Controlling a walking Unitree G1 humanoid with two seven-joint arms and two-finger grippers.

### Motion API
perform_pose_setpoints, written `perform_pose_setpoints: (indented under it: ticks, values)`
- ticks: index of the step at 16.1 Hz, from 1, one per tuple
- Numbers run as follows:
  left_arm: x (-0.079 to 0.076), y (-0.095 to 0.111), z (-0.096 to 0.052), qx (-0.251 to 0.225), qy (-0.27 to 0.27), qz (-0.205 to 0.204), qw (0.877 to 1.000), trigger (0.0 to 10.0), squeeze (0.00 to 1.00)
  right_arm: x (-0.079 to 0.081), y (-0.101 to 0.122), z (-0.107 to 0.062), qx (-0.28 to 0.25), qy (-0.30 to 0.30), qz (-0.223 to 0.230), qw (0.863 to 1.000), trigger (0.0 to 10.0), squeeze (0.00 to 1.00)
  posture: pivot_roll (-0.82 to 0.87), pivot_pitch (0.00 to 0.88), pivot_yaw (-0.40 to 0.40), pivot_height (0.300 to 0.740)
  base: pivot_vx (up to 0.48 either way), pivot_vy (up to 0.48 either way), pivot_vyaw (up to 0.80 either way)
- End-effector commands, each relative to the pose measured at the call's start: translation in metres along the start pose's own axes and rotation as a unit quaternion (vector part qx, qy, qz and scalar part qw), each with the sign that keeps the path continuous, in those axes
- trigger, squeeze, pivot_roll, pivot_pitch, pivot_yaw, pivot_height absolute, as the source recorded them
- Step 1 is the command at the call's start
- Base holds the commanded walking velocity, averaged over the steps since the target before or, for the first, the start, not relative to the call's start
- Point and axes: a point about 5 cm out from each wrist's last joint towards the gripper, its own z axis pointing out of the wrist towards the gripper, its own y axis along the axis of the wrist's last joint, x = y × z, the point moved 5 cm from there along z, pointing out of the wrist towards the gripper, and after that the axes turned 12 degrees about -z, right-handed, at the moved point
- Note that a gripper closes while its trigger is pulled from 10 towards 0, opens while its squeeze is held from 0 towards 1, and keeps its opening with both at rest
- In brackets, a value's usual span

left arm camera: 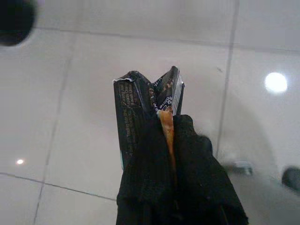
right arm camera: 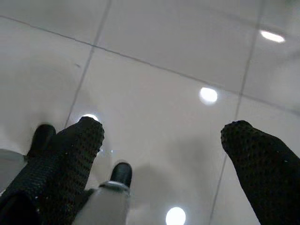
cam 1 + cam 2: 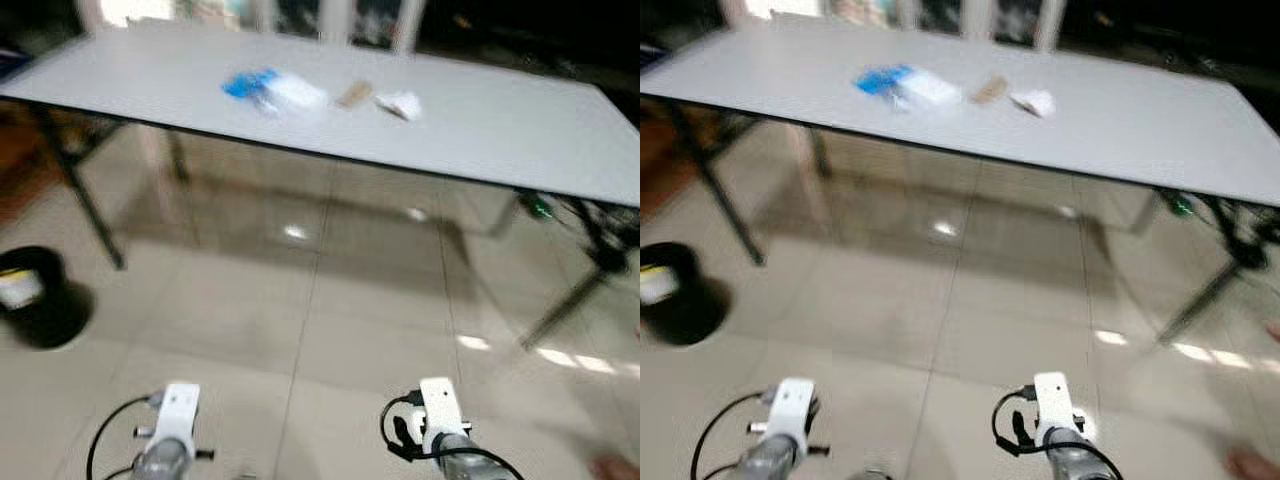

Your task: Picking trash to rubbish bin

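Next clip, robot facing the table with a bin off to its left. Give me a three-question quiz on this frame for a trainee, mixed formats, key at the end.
1. True or false: the left claw is shut on a dark wrapper.
2. Multiple choice: the black rubbish bin stands (A) on the table, (B) on the floor to the robot's left, (C) under the table's middle.
3. Fill in: the right claw is ____, with only floor tiles between its fingers.

Key: 1 true; 2 B; 3 open. Blue and white trash lies on the white table.
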Motion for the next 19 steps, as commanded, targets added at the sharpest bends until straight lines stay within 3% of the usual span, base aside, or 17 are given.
perform_pose_setpoints:
  ticks: [1, 19]
  values:
    - [-0.0069, -0.0124, -0.0019, 0.016, -0.004, 0.000, 1.000, 10.0, 0.00, -0.0050, -0.0054, -0.0009, 0.009, -0.002, -0.004, 1.000, 10.0, 0.00, 0.01, 0.034, -0.094, 0.740, 0.000, 0.000, 0.80]
    - [-0.0087, -0.0104, -0.0020, 0.007, -0.005, -0.011, 1.000, 10.0, 0.00, -0.0024, -0.0078, -0.0014, 0.010, 0.006, -0.003, 1.000, 10.0, 0.00, 0.01, 0.039, -0.096, 0.740, 0.000, 0.000, 0.80]
